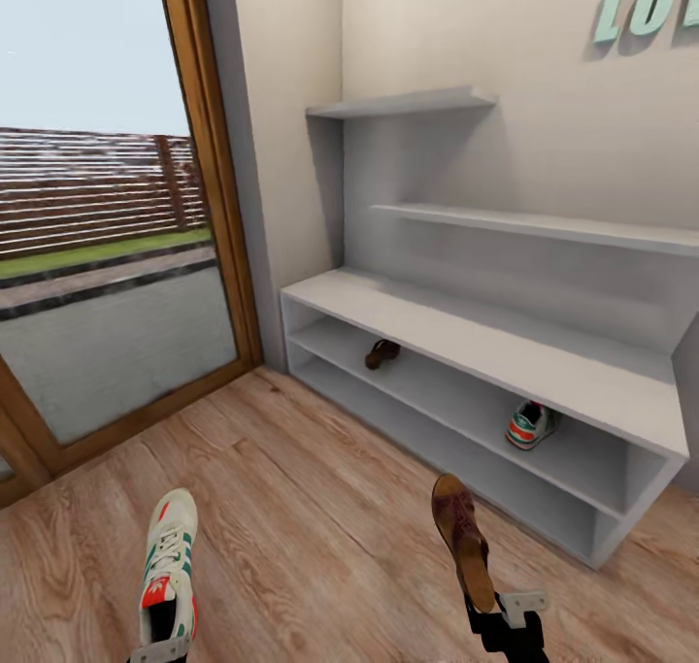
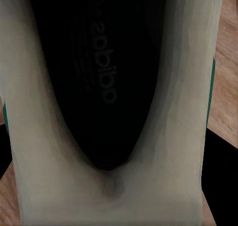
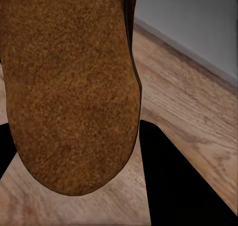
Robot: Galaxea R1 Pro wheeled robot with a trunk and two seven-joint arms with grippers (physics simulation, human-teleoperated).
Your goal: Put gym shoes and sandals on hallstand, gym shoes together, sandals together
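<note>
With one sandal and one gym shoe already on the hallstand upper shelf, the left gripper clamps the second gym shoe and the right gripper the second sandal in front of the hallstand, so each probably needs placing beside its partner.

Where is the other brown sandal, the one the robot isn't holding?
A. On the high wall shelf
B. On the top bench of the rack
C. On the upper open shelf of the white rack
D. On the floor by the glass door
C: the small brown sandal sits on the upper open shelf of the white rack, under the bench top, well apart from the sneaker on that shelf.
</note>
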